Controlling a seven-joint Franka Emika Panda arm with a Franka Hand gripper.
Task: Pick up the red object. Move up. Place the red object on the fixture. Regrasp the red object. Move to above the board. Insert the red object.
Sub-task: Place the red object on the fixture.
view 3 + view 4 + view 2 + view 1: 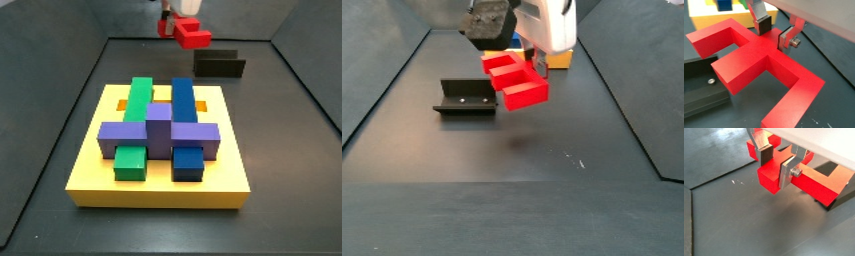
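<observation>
My gripper point(775, 165) is shut on the red object point(771, 179), its silver fingers point(785, 39) clamping the piece's middle section. The red object point(516, 80) hangs in the air, clear of the floor. In a side view it is just beside the fixture point(466, 97), a black bracket standing on the floor. In a wrist view the fixture point(701, 95) lies below the red object point(751, 60). The board point(94, 160), a yellow slab with green, blue and purple blocks, sits nearer the camera than the fixture point(221, 65) and the red object point(191, 35).
Dark walls enclose the grey floor point(502, 200) on both sides in both side views. A yellow corner of the board point(717, 21) shows beyond the held piece. The piece's shadow point(523, 142) falls on the floor below it.
</observation>
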